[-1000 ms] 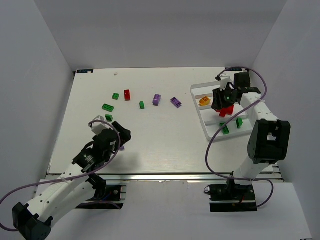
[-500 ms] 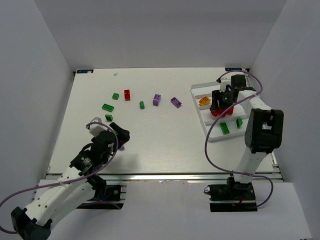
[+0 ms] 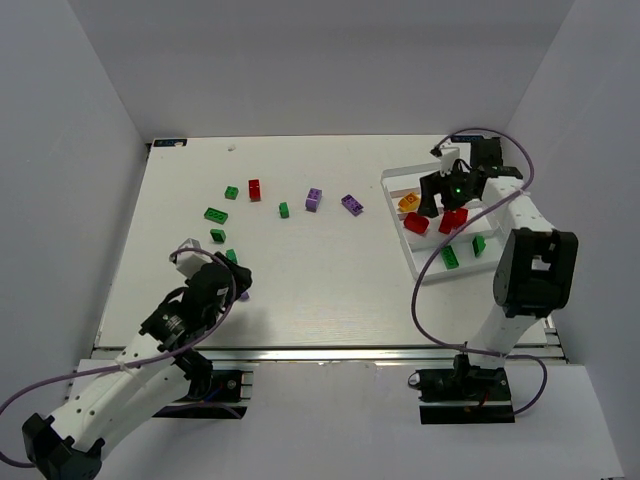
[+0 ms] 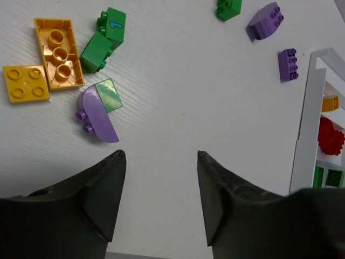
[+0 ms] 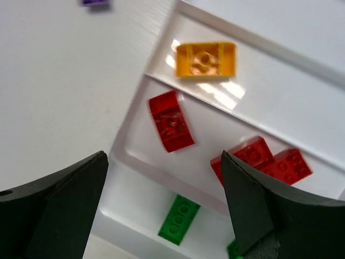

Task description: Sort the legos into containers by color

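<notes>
You're hovering the right claw (image 5: 161, 178), released and empty, over the tray (image 5: 129, 156) by the counter's (image 3: 330, 270) right edge, where red bricks (image 5: 171, 121) are sharing the middle compartment by color. The left claw (image 4: 160, 162), also released, is facing a purple rounded piece (image 4: 97, 116) toward the near-left corner.

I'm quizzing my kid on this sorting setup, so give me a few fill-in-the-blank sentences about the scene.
1. Every brick in the middle compartment of the tray is ___.
2. The left gripper and the right gripper both have their jaws ___, holding nothing.
3. The rounded piece nearest the left gripper is ___.
Missing words: red; open; purple.
</notes>
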Robot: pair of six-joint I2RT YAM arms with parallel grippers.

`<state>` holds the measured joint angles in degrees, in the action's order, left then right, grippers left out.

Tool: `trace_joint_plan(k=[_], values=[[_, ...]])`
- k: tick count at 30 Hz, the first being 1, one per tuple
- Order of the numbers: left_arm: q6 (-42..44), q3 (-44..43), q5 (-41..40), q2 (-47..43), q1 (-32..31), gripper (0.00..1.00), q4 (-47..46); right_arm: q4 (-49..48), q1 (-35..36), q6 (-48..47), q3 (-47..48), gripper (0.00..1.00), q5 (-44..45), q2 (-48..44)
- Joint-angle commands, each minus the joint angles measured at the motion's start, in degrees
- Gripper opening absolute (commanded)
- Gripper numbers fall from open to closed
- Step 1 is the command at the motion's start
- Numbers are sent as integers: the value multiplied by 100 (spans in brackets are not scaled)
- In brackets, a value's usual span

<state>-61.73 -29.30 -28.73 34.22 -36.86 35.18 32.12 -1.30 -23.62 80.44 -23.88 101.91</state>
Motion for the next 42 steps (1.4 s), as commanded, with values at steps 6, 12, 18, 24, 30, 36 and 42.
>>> trace_joint_plan(k=[6,12,18,24,30,36,42], values=[[-269,-647,-432,865,196,39,850,2411,-37,-3939,174,86,-3341,-1103],[791,-928,656,1561,1511,77,508,2107,112,-3608,-169,59,-3554,-1384],[1777,-1603,1739,2510,2674,89,288,1254,121,-2623,-406,56,-3247,-1665],[2060,-1939,1854,3020,2860,91,261,761,121,-2147,-653,61,-2904,-1929],[2209,-1772,1827,3082,2913,84,270,726,121,-2015,-741,61,-2736,-1903],[2446,-1658,1818,3310,2948,75,182,629,121,-1866,-829,62,-2780,-1859],[2561,-1676,1608,3627,2965,71,156,690,121,-1857,-820,62,-2745,-1806]])
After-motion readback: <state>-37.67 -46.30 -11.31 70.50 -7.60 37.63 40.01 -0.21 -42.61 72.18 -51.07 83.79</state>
